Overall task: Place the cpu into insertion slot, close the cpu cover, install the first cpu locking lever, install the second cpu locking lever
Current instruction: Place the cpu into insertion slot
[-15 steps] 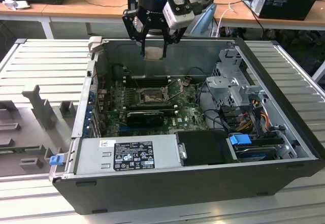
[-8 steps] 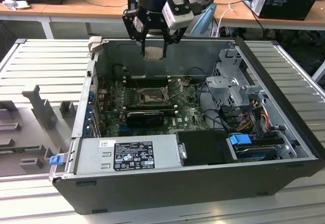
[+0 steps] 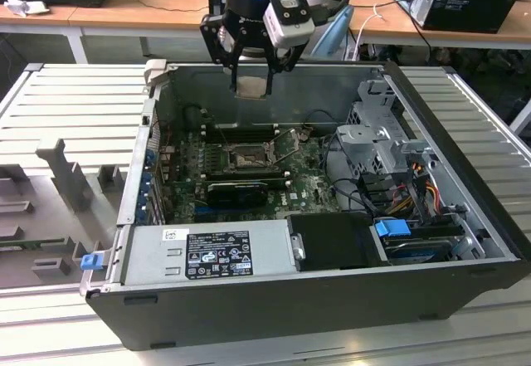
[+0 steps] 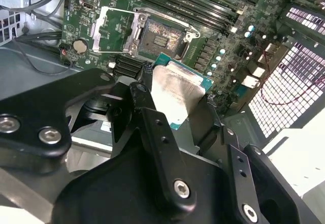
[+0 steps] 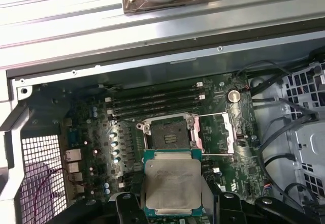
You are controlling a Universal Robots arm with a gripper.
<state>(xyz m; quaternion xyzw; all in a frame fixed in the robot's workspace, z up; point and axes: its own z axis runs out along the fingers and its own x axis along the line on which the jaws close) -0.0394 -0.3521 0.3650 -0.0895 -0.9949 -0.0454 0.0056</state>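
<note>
The jaws are gripping the silver-grey square cpu (image 5: 172, 183), likely light yet fragile, by its edges, first wrist view's lower centre.

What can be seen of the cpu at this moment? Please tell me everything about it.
The cpu is a flat square chip: a mottled silver-grey metal face on a green base edge. The gripper is shut on two opposite sides of it and holds it in the air above the open computer case, metal face upward. Nothing else touches it. The insertion slot lies uncovered on the motherboard below.
</note>
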